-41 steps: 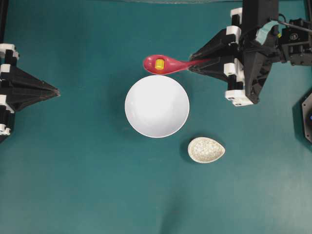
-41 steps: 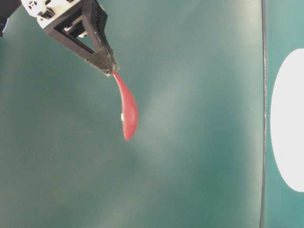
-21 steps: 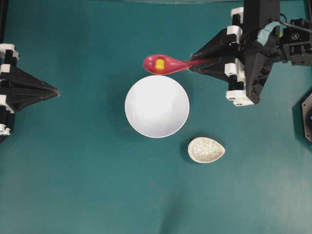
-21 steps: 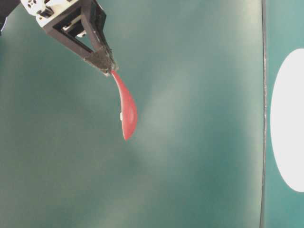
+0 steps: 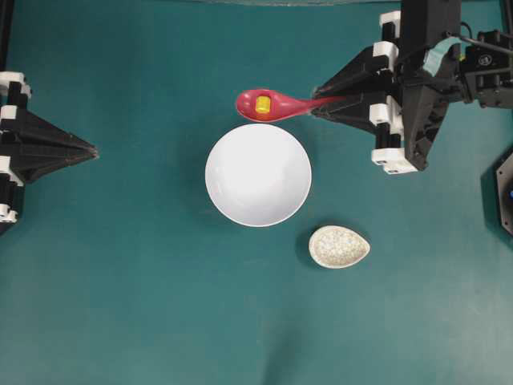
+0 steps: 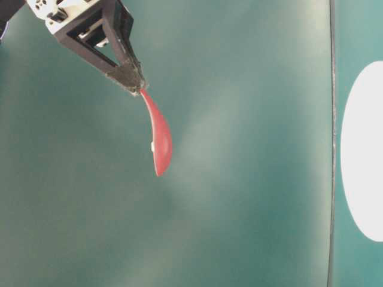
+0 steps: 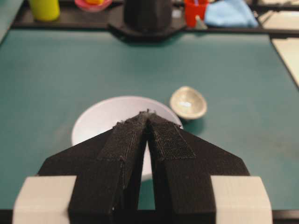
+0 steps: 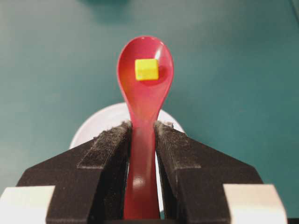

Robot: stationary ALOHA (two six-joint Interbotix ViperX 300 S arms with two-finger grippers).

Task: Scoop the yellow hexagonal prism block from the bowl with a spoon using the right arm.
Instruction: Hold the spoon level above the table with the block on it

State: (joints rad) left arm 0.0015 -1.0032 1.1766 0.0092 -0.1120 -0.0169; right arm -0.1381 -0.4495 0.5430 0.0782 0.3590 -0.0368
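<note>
My right gripper (image 5: 314,105) (image 8: 142,125) is shut on the handle of the red-pink spoon (image 5: 276,105) (image 8: 144,93) (image 6: 159,140). It holds the spoon level in the air, just beyond the far rim of the white bowl (image 5: 258,174) (image 8: 96,123) (image 7: 107,119). The yellow hexagonal prism block (image 5: 262,103) (image 8: 146,69) rests in the spoon's scoop. No block shows inside the bowl. My left gripper (image 5: 93,150) (image 7: 148,113) sits shut at the left edge, pointing toward the bowl, holding nothing.
A small speckled beige teardrop dish (image 5: 339,246) (image 7: 188,102) lies on the green table to the right of the bowl's near side. In the left wrist view a yellow cup (image 7: 44,9), a red container (image 7: 195,11) and a blue cloth (image 7: 231,13) line one table edge.
The right gripper and spoon have drifted very slightly; the block stays in the scoop. The left arm has not moved.
</note>
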